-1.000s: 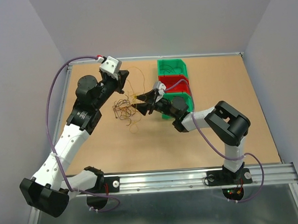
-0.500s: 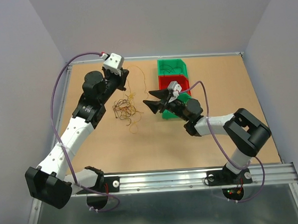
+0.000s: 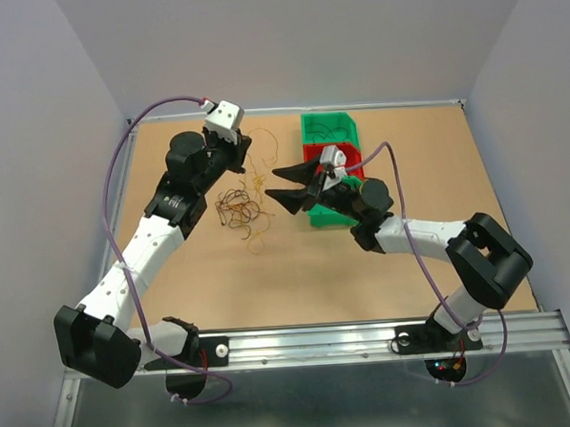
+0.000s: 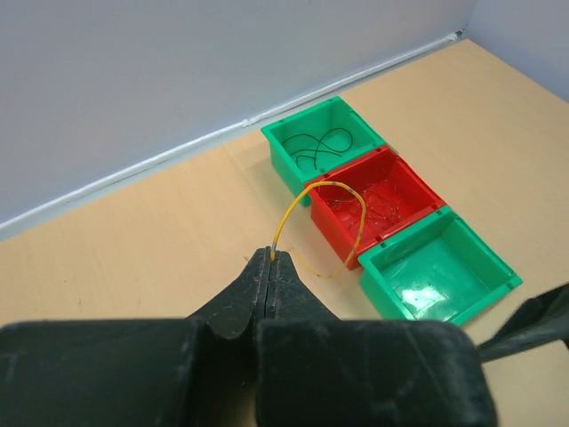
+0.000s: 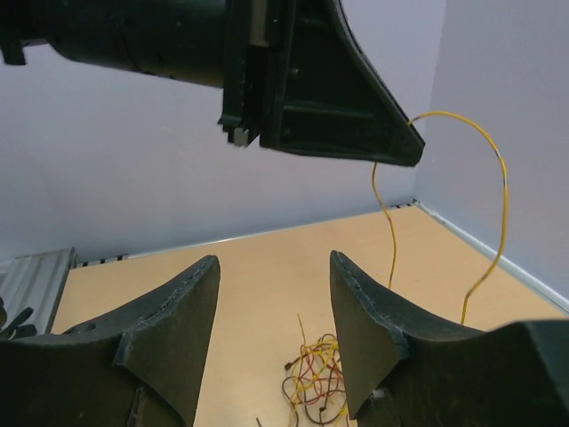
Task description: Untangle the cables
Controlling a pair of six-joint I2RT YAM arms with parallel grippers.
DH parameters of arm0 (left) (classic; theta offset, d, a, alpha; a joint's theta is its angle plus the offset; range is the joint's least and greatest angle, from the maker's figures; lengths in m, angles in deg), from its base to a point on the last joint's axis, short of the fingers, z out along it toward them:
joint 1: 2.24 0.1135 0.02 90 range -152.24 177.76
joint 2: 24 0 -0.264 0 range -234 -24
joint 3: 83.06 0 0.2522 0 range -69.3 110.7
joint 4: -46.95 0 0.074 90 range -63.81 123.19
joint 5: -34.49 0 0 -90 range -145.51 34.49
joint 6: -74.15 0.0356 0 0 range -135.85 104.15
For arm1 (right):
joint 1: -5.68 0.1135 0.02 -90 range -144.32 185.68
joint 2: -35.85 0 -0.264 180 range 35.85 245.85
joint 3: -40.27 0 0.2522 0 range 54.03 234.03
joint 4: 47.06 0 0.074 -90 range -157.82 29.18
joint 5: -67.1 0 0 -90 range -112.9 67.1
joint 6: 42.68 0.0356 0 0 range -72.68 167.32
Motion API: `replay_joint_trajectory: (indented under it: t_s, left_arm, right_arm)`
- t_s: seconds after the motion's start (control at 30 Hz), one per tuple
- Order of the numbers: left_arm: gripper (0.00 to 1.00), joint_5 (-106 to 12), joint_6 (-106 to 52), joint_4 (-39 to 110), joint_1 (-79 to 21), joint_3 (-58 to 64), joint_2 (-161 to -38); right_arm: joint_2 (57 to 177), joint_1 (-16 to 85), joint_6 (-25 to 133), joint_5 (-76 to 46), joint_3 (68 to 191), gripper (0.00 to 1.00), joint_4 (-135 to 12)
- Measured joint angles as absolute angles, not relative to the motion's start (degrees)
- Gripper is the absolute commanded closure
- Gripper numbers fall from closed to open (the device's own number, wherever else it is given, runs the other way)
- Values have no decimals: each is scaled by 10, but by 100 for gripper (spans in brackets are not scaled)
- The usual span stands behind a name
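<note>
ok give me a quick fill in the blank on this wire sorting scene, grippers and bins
1. The left gripper pinches a thin yellow wire, while the right gripper is ____.
2. The square red plastic bin sits ____ the two square green plastic bins.
3. The tangle of curly dark, red and yellow wires lies on the tan table, ____ the bins.

Missing words: open; between; outside
</note>
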State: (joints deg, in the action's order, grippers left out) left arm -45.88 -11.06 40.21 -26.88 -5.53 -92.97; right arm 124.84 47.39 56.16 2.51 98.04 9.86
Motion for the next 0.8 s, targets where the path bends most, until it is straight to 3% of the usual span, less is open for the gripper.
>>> replay_joint_trajectory:
  t_s: [0.43, 0.67, 0.8]
  left_arm:
    - [100, -432, -111, 402, -269, -55, -937]
    - [100, -423, -111, 402, -269, -55, -936]
    - [100, -430, -111, 402, -269, -55, -936]
  right_arm:
    - [1404, 477, 566, 4, 1160, 44, -34]
    - [1453, 477, 562, -33, 1201, 66, -68]
    - [1471, 477, 559, -42, 1213, 67, -77]
